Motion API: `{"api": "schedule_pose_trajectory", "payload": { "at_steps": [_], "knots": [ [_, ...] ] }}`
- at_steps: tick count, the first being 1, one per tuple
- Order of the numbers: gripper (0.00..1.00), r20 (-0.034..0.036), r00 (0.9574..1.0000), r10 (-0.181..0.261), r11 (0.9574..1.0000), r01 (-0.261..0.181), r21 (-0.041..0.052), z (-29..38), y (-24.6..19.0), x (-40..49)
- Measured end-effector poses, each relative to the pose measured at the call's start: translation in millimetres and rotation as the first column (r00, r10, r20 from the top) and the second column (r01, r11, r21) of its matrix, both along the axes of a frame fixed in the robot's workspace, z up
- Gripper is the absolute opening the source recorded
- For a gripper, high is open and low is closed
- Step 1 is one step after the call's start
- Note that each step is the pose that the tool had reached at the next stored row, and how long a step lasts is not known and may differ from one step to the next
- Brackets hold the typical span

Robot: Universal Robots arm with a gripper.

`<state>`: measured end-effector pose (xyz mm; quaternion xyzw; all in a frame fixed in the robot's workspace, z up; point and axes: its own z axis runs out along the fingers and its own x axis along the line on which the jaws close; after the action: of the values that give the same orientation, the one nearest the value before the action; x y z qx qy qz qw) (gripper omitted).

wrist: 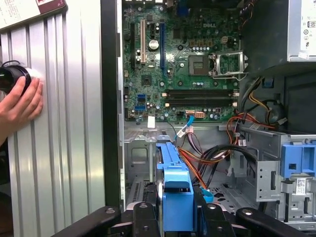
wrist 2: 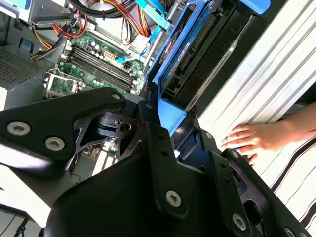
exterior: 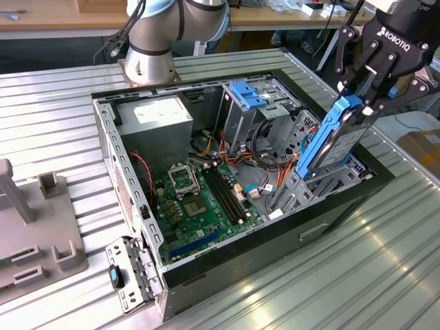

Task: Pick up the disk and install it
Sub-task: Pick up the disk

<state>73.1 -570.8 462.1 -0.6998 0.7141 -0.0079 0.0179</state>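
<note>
The hand (exterior: 362, 103) is clamped on the upper end of the disk (exterior: 335, 141), its fingers pressed against the blue side rails. The disk hangs steeply tilted over the open computer case (exterior: 110, 144), at the case's corner on the exterior view's right. Its lower end is down among the grey drive bays (exterior: 302, 182), and I cannot tell whether it touches them. Inside the case, a tangle of orange, red and black cables (exterior: 265, 161) lies just beside the disk's lower end, between it and the green motherboard (exterior: 199, 203). Past the cables stands a grey metal cage with a blue latch (exterior: 249, 95), and next to that sits the grey power supply (exterior: 159, 117). The case lies on its side on a ribbed metal worktop (exterior: 330, 275), with the arm's base (exterior: 148, 62) behind it and a grey fixture (exterior: 31, 234) well apart from it on the exterior view's left. In the first wrist view a person's hand (wrist: 19, 103) rests on the worktop just outside the case wall, over a dark round object (wrist: 9, 76) cut off at the frame edge. In the second wrist view the robot hand's black linkage hides the gripped end of the disk.
</note>
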Motion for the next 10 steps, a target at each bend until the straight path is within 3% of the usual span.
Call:
{"api": "schedule_pose_trajectory", "payload": {
  "at_steps": [7, 9, 10],
  "knots": [
    [0.37, 0.0000, 1.0000, -0.002, 1.0000, 0.002, 0.0000, -7.7, -0.6, 0.0],
    [0.37, 0.0000, 1.0000, -0.004, 1.0000, 0.004, 0.0000, -18.4, -1.6, 0.0],
    [0.37, 0.0000, 1.0000, -0.005, 1.0000, 0.005, -0.0001, -20.7, -1.8, 0.0]
  ]
}}
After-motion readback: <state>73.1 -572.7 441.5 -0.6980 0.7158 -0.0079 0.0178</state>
